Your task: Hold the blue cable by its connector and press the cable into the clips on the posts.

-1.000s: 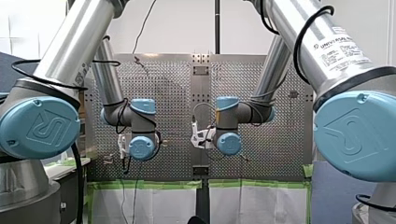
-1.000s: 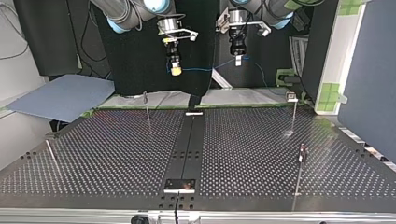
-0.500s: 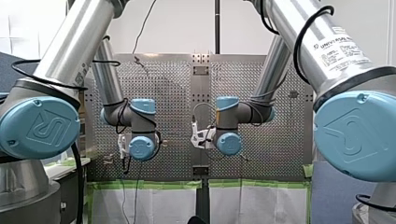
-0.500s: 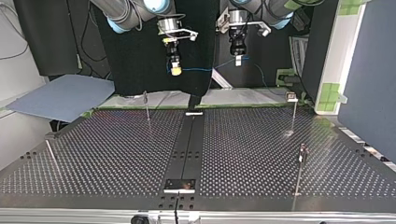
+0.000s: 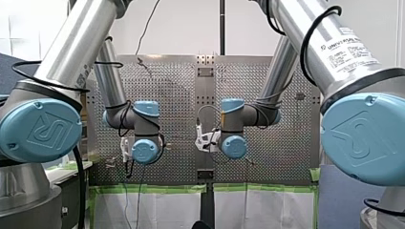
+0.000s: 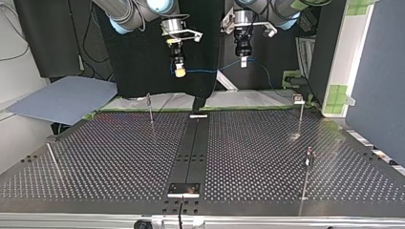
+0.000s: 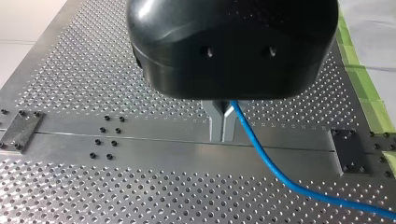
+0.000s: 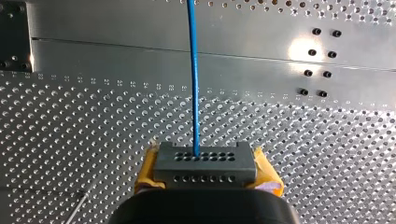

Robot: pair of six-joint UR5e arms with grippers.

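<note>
Perforated table (image 6: 119, 157) and its thin posts (image 6: 151, 112) sit well below the blue cable (image 6: 205, 71), which the top view shows strung in the air between both grippers. Only the right wrist view shows my right gripper (image 8: 205, 170) with its yellow pads clamped on the dark connector (image 8: 205, 156). Only the left wrist view shows my left gripper (image 7: 223, 126) with its metal fingers closed on the cable itself.

You see a perforated brushed-metal tabletop (image 8: 70, 116), a smooth, slightly glossy blue cable (image 8: 192, 70) and a matt dark plastic connector (image 8: 205, 164).
</note>
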